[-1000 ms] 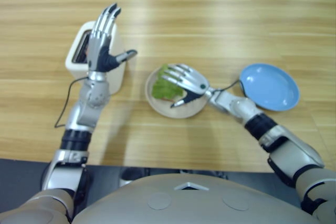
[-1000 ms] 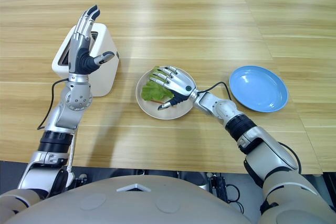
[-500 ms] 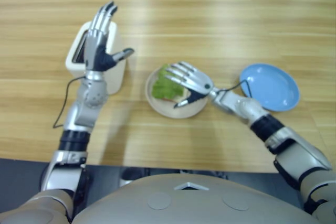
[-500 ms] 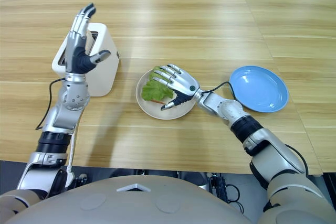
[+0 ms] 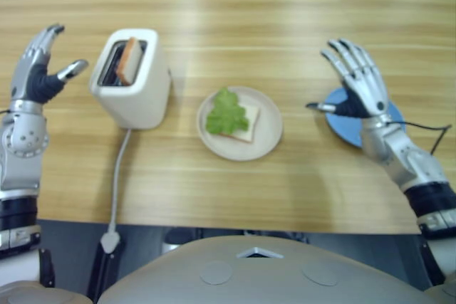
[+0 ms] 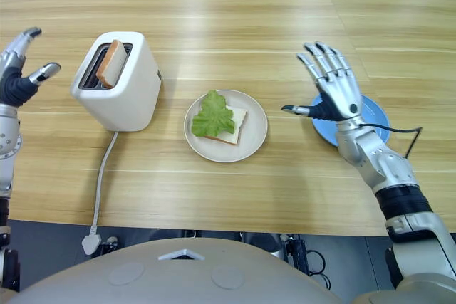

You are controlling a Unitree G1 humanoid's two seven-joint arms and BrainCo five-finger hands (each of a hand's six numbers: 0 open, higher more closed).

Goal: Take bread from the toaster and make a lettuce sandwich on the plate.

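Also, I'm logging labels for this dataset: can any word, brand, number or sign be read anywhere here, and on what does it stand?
None can be read. No print shows on the white box-shaped toaster, the round beige plate, the round blue plate or the light wooden table.

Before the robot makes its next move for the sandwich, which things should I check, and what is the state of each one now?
1. Second slice stands in the toaster, top above the slot: ok.
2. Left hand open, holding nothing: ok.
3. Right hand open, holding nothing, near the blue plate: ok.
4. Lettuce lies on the bottom slice on the plate: ok.
5. Top slice on the lettuce: not ok, none there yet.
6. Toaster cool enough to reach into: cannot tell; its plug lies loose.
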